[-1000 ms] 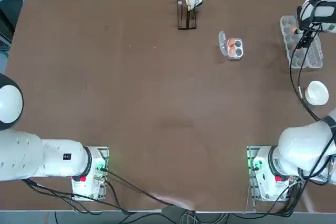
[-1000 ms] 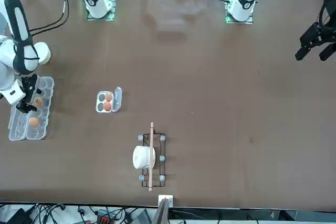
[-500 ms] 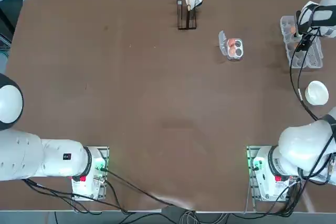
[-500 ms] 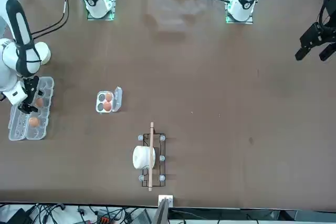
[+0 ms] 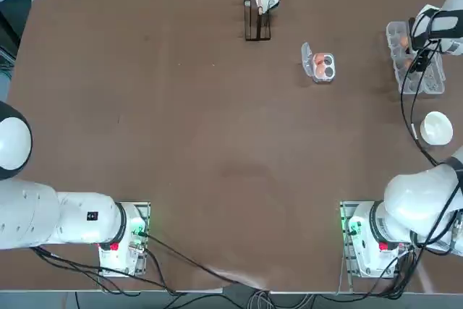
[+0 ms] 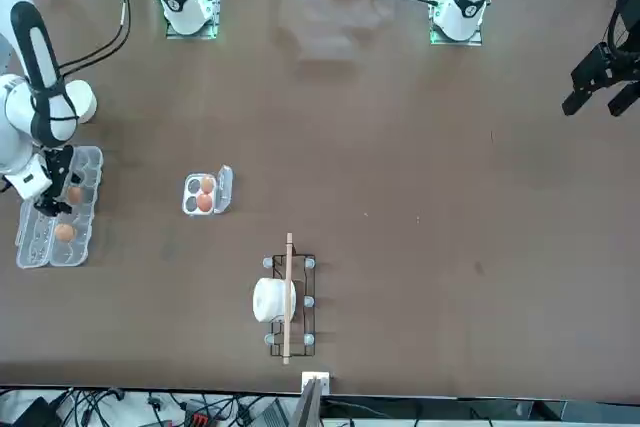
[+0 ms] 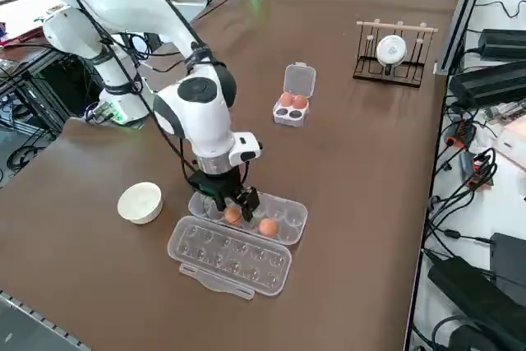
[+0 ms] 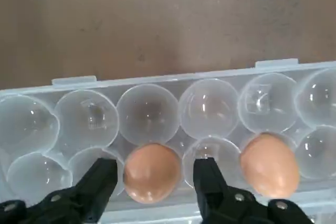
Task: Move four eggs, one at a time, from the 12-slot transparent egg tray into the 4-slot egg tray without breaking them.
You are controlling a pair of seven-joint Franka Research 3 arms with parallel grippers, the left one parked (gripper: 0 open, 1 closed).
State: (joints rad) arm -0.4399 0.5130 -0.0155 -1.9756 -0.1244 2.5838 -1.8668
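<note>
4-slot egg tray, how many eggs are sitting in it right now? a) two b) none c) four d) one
a) The 4-slot egg tray holds two orange-brown eggs in the cups next to its raised lid flap, and the other two cups are empty; two more eggs remain in the long carton under the right tool.

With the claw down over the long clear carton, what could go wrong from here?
1. The right claw straddles one orange-brown egg in the 12-slot transparent egg tray; squeezing too hard might crack it.
2. A second egg sits close by; the nearer finger might nudge it.
3. The light tray might lift with the egg.
</note>
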